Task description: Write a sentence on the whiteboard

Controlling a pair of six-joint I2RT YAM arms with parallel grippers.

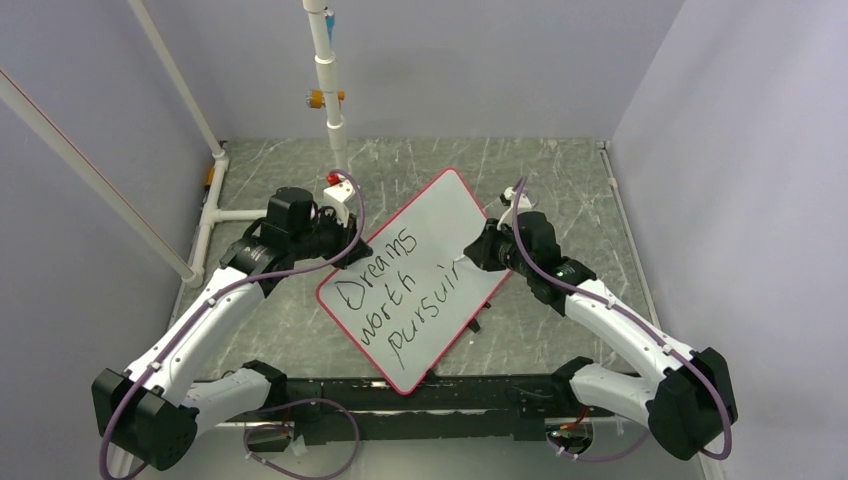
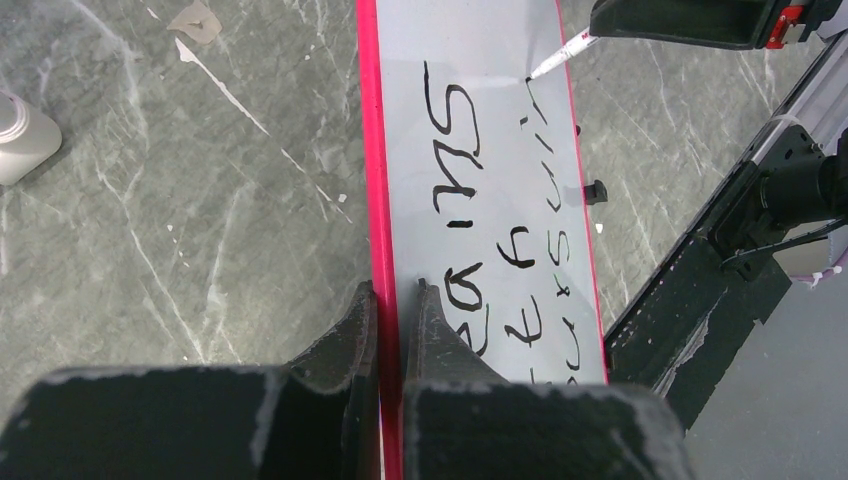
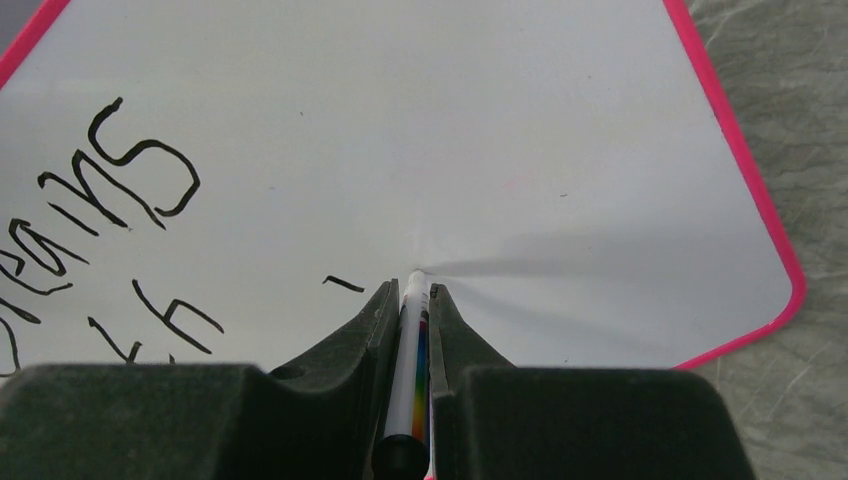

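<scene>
Top external view, starting at my left: my left gripper is clamped on the whiteboard, pinching the red rim of its left edge. The board is propped up diagonally above the grey marbled table, between my two arms. Across it runs the sentence, three lines of black lettering. Further right, my right gripper is closed around a white marker, its tip on the board by the third line's end.
</scene>
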